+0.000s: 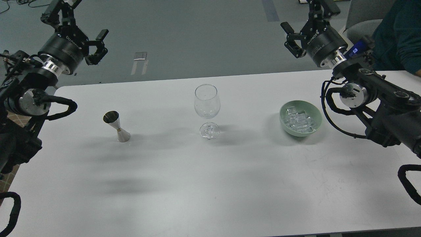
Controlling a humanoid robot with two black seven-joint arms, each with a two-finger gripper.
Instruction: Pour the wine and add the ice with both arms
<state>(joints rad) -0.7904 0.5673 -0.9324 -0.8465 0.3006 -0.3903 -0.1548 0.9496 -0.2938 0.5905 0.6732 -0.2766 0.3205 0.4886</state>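
Right, both arms are up high at the sides of the white table (pixel 210 184). The left gripper (pixel 79 28) is spread wide and empty, and the right gripper (pixel 307 23) is the same. An upright wine glass (pixel 207 110) stands mid-table, a steel jigger (pixel 116 126) well to its left, and the ice (pixel 299 120) sits piled in the green bowl (pixel 284 126) on the right.

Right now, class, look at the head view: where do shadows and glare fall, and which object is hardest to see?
Head view: soft grey shadows spread right across the table from the jigger and wine glass; the glass is transparent and faint; the ice glints in the green bowl; both pincers, left and right, look dark.
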